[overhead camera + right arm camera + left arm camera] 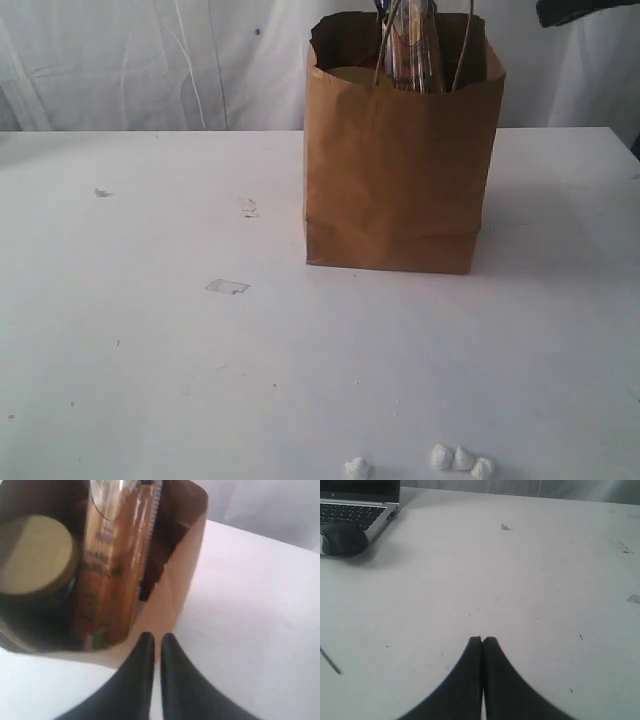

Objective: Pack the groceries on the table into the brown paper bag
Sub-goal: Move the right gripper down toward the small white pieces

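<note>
Small white foam lumps (460,460) lie nearest on the white counter (150,350), no groceries around. The gold-lidded clear jar (35,555) and long spaghetti packet (115,555) stand inside the tall brown paper bag (400,170). Packing looks done: left pincer (482,639) and right pincer (156,637) are closed, empty; the right should lift clear.

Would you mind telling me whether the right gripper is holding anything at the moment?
No, the right gripper is shut with nothing between its tips, close to the paper bag.

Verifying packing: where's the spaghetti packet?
The spaghetti packet stands inside the brown paper bag, right of centre in the exterior view, beside the gold-lidded jar.
</note>
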Controlling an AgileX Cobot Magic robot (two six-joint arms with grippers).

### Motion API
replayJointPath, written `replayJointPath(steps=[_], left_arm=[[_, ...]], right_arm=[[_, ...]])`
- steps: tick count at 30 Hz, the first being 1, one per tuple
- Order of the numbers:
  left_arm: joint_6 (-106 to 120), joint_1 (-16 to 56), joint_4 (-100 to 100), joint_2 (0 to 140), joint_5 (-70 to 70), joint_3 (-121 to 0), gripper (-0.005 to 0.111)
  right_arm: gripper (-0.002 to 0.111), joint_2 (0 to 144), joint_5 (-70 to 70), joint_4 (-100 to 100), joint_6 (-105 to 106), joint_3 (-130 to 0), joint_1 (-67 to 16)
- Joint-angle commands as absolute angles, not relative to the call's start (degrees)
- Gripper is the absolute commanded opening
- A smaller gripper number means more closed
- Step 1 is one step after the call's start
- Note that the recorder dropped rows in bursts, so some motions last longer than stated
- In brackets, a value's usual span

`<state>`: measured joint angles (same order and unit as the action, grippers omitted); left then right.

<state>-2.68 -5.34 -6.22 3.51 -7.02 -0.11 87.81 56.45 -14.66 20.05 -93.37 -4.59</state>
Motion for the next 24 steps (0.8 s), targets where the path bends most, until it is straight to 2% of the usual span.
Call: replayJointPath(steps=[1,7,12,16,24], left_arm=[[-2.71,-5.03,-6.54,3.31,-7.23,0.00,0.000],[-2.61,-5.03,-6.54,3.31,-7.23,0.00,0.000],[-2.61,-5.03,-6.54,3.31,-7.23,0.00,0.000],[-2.61,-5.03,-6.54,3.31,-7.23,0.00,0.000],[-2.61,-5.03,-6.54,3.31,-7.23,0.00,0.000]], right_arm=[[0.000,80.02,50.66,-8.48,15.97,-83.07,-4.52],[0.000,64.85,44.90,-8.31,15.23,-63.99,-4.52],[0.000,53.37,45.81,-10.29,14.94,-49.20,-4.64],[0.000,47.52,44.75,-24.22,18.93,-40.89,-4.64],[0.000,48.53,43.00,-54.67,50.50,-32.41,-7.36]])
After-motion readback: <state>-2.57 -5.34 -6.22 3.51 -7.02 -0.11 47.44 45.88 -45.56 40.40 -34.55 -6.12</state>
